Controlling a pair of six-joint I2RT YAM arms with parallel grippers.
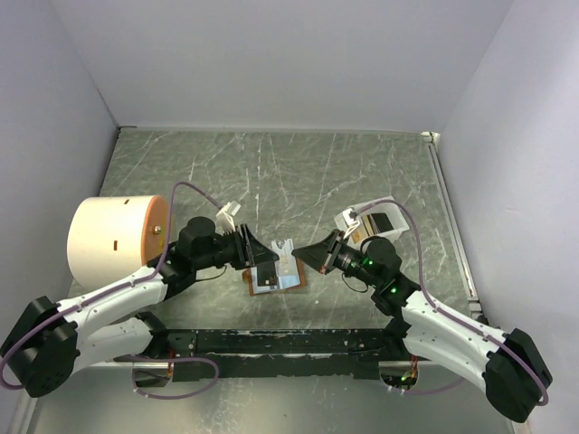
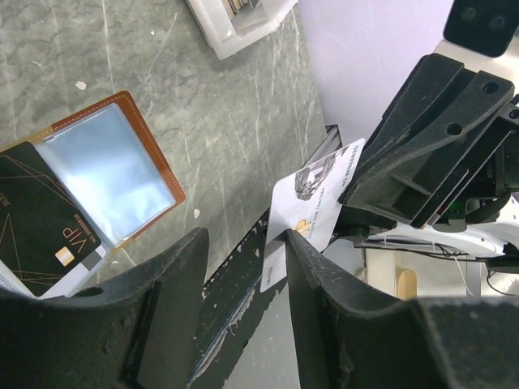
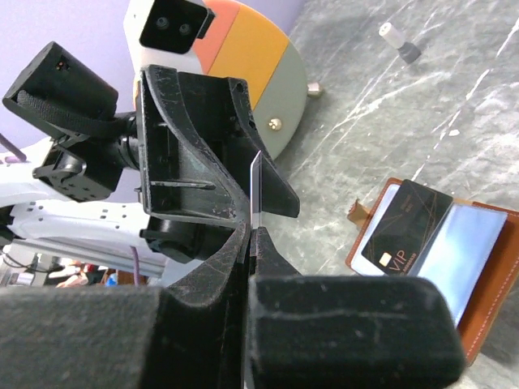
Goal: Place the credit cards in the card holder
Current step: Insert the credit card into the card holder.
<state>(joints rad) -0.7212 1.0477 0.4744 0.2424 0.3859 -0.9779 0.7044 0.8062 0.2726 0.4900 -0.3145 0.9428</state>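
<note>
The right end effector [image 3: 250, 232] is pinching a pale credit card [image 2: 312, 194]; the left end effector [image 2: 243, 239], at its nine o'clock, is hanging spread. The card holder [image 2: 113, 170] is lying open at six o'clock, holding a black card [image 2: 40, 219].

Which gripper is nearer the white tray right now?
Right. The right gripper, jaws shut on a white card, sits just left of the white tray; the left gripper lies farther left, beyond that card, jaws apart.
</note>
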